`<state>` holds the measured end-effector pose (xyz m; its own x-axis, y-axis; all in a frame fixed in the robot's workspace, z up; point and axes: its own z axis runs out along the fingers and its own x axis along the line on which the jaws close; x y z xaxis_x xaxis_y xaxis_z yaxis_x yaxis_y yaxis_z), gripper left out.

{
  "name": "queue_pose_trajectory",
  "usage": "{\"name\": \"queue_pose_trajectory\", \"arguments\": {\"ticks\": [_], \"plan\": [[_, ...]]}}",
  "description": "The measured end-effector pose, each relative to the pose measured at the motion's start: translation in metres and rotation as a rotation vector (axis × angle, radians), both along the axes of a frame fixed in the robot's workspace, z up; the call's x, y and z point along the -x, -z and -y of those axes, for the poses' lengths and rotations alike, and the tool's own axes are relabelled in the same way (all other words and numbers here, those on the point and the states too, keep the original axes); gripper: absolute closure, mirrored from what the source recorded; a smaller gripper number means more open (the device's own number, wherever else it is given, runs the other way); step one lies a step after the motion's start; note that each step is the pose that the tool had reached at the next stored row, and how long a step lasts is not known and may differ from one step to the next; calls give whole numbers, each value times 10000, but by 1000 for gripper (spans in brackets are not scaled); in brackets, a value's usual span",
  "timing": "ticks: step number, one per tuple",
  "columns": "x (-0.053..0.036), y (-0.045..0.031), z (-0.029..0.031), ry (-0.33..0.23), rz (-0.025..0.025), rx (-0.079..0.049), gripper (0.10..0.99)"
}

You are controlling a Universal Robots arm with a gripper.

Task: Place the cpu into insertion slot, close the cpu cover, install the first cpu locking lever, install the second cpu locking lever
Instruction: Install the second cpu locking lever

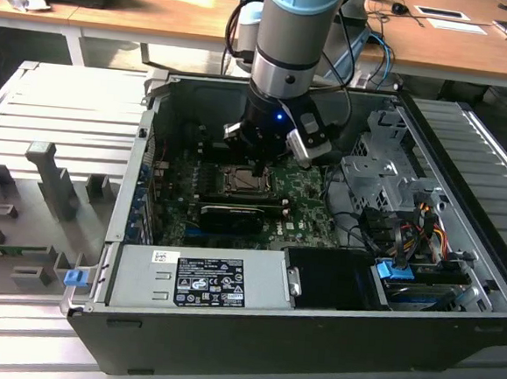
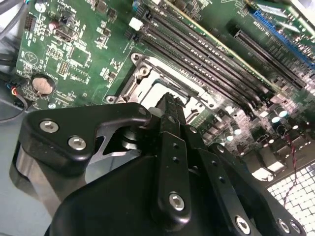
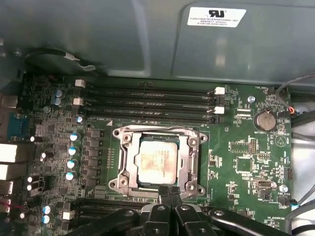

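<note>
Gripper (image 3: 170, 192): fingers pressed together, holding nothing, at the socket's 6 o'clock edge in the first wrist view.
Cpu (image 3: 156, 162): seated in the insertion slot (image 3: 129, 162), cpu cover (image 3: 189, 160) down around it.

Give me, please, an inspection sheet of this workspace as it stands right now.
Surface: green motherboard inside the open computer case.
Job's things: cpu lies in the insertion slot; cpu cover is down around it.
Clutter: grey fixture with upright holders on the table left of the case; odd items on the desks behind.
Grippers: gripper shut, empty, tips at the socket's edge.
Cables: wire bundle at the exterior view's right.
Surroundings: grey ribbed table, wooden desks behind.
</note>
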<state>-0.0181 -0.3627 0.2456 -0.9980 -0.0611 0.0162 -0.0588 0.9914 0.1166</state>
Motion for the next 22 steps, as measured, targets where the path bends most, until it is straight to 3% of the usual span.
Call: {"name": "queue_pose_trajectory", "arguments": {"ticks": [16, 19, 20, 22], "plan": [[0, 2, 137, -8, 1, -8, 980], [3, 22, 194, -28, -3, -196, 980], [14, 43, 200, -253, -4, -327, 980], [16, 60, 202, -583, -13, -333, 980]]}}
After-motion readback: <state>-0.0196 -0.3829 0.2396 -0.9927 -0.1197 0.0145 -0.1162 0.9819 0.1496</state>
